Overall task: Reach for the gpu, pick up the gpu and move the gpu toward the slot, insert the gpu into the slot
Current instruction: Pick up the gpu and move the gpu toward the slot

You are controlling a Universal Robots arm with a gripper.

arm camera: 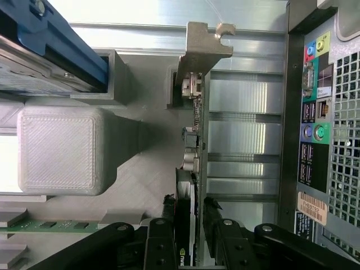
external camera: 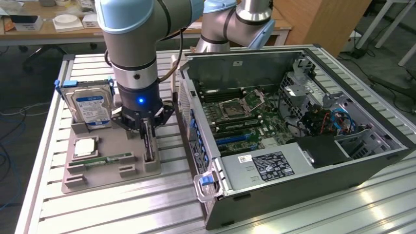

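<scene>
Your end effector (external camera: 145, 130) low over the gpu (arm camera: 192, 145), card on edge in the gray tray (external camera: 104, 183) beneath it, grasp state cannot be told, computer case (external camera: 312, 195) just beside.

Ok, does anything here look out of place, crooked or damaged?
Nothing stands out. The graphics card stands upright on edge in the grey tray, with the gripper right over it. The hard drive stands in its slot and the memory stick stands on its long edge.
</scene>
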